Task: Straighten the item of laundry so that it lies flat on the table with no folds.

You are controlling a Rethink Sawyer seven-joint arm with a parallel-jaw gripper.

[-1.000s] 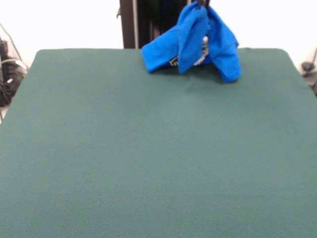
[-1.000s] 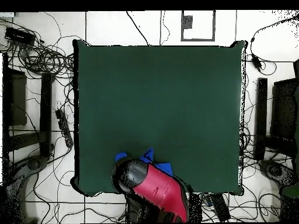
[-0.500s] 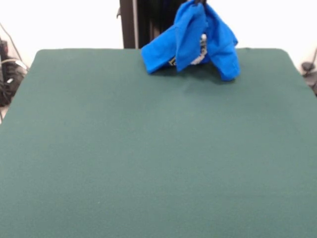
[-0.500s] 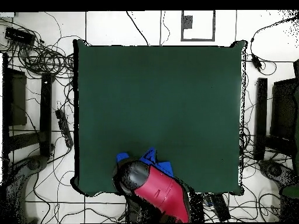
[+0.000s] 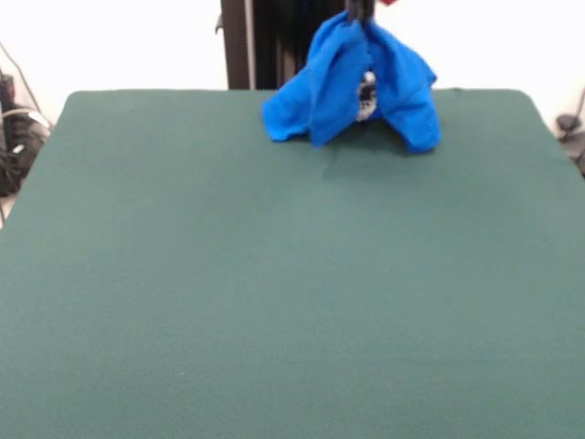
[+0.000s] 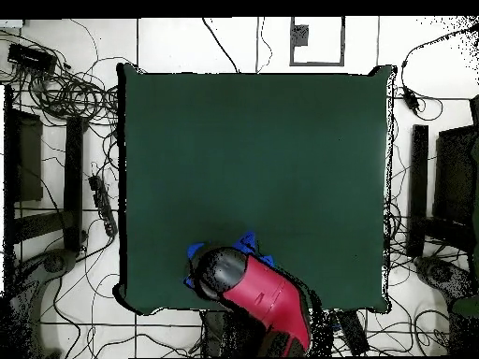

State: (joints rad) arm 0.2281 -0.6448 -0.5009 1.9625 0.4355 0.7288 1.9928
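The blue T-shirt (image 5: 352, 82) hangs bunched in a tent shape at about twelve o'clock on the green table (image 5: 274, 293) in the front view, close to the far edge. Its top is gathered to a narrow peak right at the picture's upper edge, where the dark tip of the gripper (image 5: 359, 9) meets the cloth; the claw looks clamped on that peak, since the fabric rises to it and drapes down from there. Two lobes spread below: one falls toward the lower left from the peak and rests on the felt, the other falls toward four o'clock and also touches the table. Between them a small pale patch (perhaps a label, too small to tell) shows inside the folds.

From overhead, the red and black arm (image 6: 257, 294) covers most of the shirt at about six o'clock on the table; only small blue edges (image 6: 247, 242) stick out beside it. Cables (image 6: 65, 89) lie on the floor around the table.
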